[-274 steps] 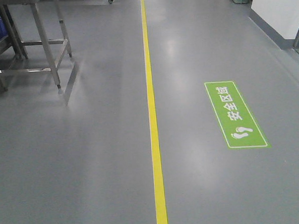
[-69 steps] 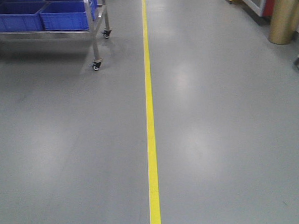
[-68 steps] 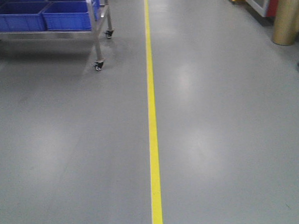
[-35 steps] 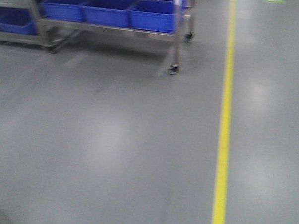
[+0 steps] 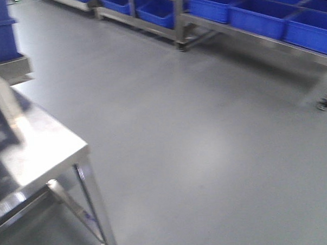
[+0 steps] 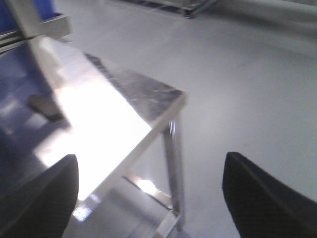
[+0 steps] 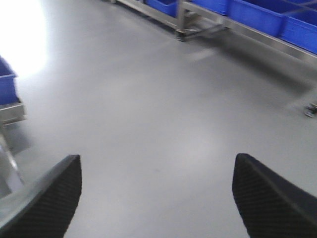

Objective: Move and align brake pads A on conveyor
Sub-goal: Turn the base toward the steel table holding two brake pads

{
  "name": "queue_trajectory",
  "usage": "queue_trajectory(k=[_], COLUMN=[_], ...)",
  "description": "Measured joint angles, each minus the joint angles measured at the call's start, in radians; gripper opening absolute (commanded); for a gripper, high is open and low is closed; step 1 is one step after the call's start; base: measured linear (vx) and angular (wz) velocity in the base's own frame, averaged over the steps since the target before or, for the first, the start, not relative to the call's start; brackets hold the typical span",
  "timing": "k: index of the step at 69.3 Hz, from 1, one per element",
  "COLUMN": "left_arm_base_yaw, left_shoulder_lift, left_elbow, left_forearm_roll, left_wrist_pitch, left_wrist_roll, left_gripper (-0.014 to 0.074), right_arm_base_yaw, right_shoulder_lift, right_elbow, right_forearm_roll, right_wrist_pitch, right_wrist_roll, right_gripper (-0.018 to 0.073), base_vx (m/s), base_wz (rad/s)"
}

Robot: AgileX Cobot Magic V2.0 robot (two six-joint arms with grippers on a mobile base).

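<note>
We see the left end effector [image 6: 151, 163] and right end effector [image 7: 157, 161] both spread wide, steel counter [image 5: 50, 143] at 9 o'clock, blue bins [image 5: 256, 12] at 1 o'clock.

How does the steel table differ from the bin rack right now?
The table stands close at lower left; the rack stands across the floor. The table shows a shiny top; the rack carries blue bins. Both have steel frames.

left claw [image 6: 151, 157] and right claw [image 7: 157, 157] have black cross-hatched fingers [image 6: 47, 198].
</note>
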Motion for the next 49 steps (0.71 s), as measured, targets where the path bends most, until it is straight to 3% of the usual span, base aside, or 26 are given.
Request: queue_trajectory(k=[49], left_arm_base_yaw=[0.0], left_shoulder_lift=[0.0], left_elbow=[0.0], left_forearm_roll=[0.0], left_wrist_pitch=[0.0], left_wrist_roll=[0.0], left_gripper=[0.0554], right_arm_base_yaw=[0.0], right_shoulder_lift=[0.0], right_elbow=[0.0], right_forearm_roll=[0.0], right_wrist_pitch=[0.0], right_wrist_roll=[0.0], right_gripper=[0.0589], base_vx=[0.26], base_wz=[0.67])
